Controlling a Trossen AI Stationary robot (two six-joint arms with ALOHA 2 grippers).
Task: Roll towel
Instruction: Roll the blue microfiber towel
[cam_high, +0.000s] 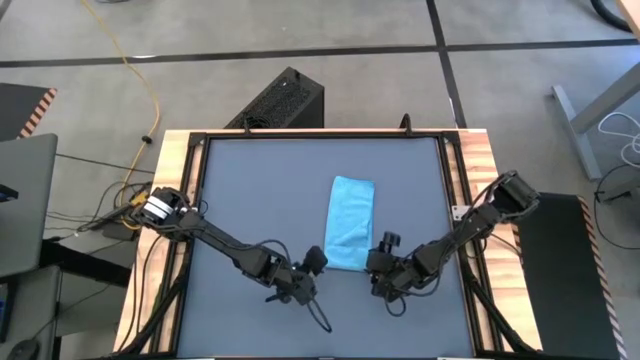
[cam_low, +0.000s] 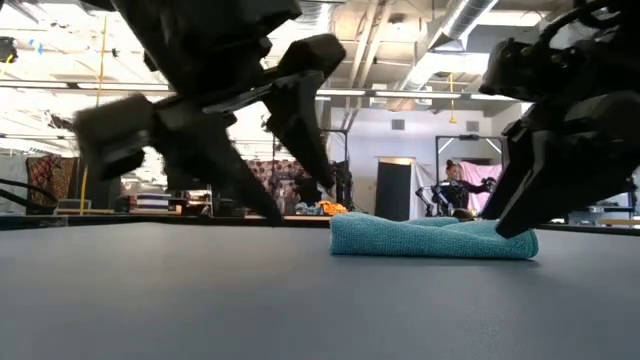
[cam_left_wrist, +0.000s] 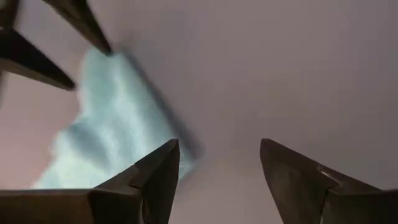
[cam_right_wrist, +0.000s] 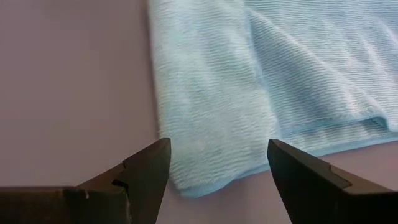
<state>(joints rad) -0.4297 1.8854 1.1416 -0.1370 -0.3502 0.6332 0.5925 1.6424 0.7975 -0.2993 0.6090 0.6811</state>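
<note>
While the towel (cam_high: 351, 222) is lying flat near the middle of the dark grey tabletop (cam_high: 260, 190), folded into a long narrow strip running from the near edge toward the far edge, we are hovering both grippers just off its near end. The left gripper (cam_high: 313, 268) is sitting beside the near left corner, its fingers spread apart and grasping nothing; in the left wrist view the cloth is showing just past one fingertip (cam_left_wrist: 163, 163), apart from it. The right gripper (cam_high: 382, 255) is sitting beside the near right corner, its fingers likewise parted and empty, with the towel's hemmed corner showing between them in the right wrist view.

We are judging the cloth to be light, soft and limp: the ribbed weave is looking grippy rather than slick, and nothing about it is fragile. In the low view the folded layers are forming a low, rounded pad on the table, so they are likely to slump or shift apart if only the top layer is pinched. We are thinking the best hold is at the two near corners, catching every layer at the hem, one gripper per corner, so the end is lifting evenly and curling over toward the far edge.

Counting: we are seeing one towel, two arms, two grippers, one tabletop. A person (cam_low: 455, 187) is standing far off in the room behind.
</note>
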